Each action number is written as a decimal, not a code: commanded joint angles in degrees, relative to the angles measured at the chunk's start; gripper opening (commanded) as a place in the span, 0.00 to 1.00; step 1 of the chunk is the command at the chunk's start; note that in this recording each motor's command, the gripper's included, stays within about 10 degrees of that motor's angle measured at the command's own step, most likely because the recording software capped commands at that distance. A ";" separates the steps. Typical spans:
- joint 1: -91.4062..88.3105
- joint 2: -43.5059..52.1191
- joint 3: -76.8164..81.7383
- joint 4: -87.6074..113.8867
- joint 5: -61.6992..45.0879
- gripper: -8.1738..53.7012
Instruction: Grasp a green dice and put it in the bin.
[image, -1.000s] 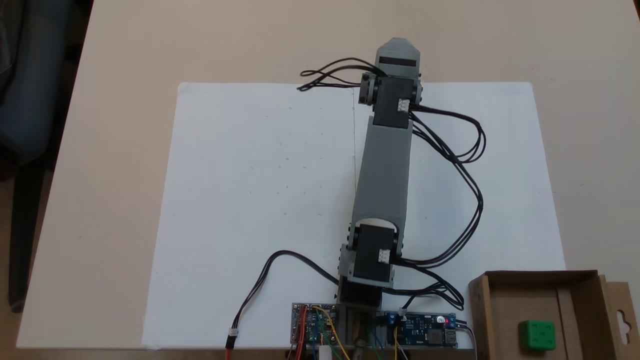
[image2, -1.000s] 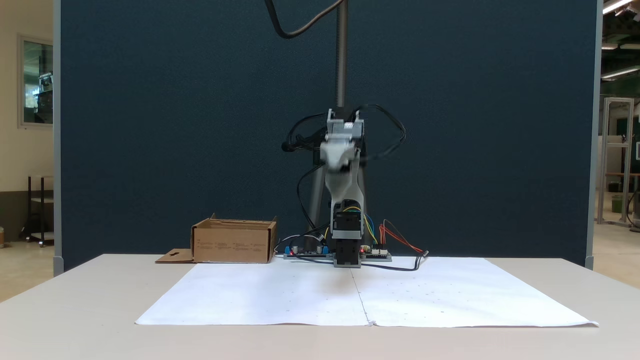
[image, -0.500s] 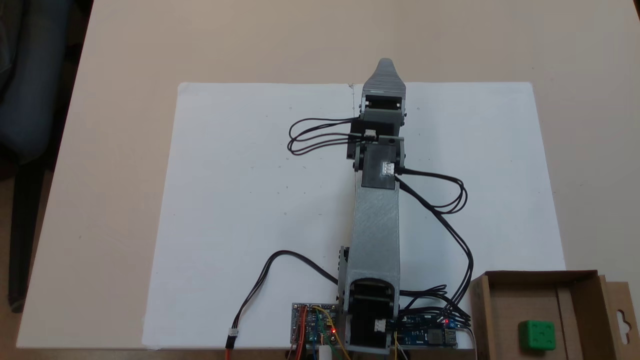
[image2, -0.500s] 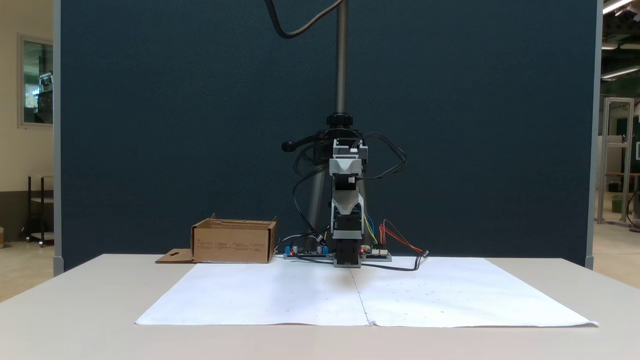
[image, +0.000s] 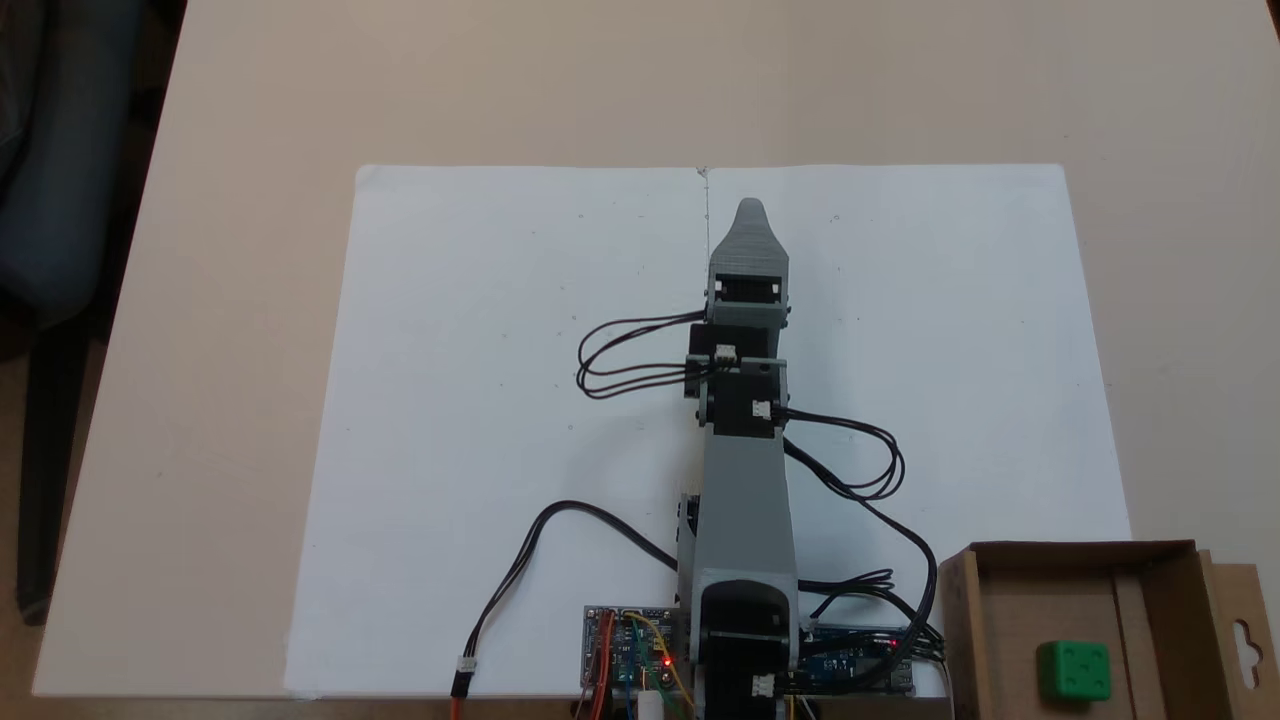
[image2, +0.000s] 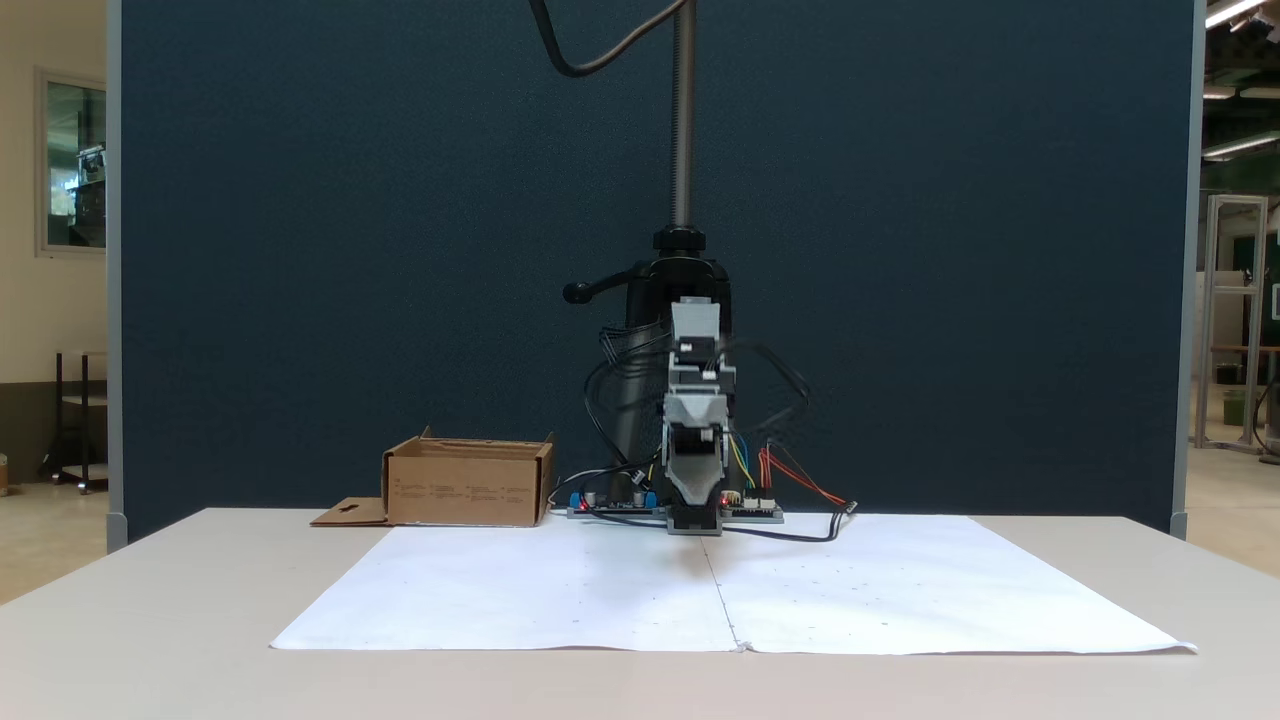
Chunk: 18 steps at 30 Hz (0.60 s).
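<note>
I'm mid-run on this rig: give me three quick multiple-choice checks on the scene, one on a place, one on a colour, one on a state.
1. Where is the dice?
A. On the white paper
B. Inside the cardboard box
C. Between the gripper's tips

2. What colour is the dice?
A. Green
B. Red
C. Blue

3. How does the box stand?
A. Tipped on its side
B. Taped shut
C. Upright, open at the top

Answers:
1. B: in the top-down fixed view the dice lies on the box floor, within its walls.
2. A: it is bright green against the brown cardboard.
3. C: in both fixed views the box sits flat on the table with its top open, a flap lying out beside it.

The gripper points out over the white paper, far from the box.
</note>
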<state>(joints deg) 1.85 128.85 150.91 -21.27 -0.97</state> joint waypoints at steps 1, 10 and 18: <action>-1.32 5.54 1.41 -9.56 1.41 0.85; -2.11 7.03 18.46 -26.44 0.00 0.85; -2.64 7.12 28.56 -41.64 -2.29 0.86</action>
<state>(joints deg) -0.09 129.29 175.61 -54.76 -1.14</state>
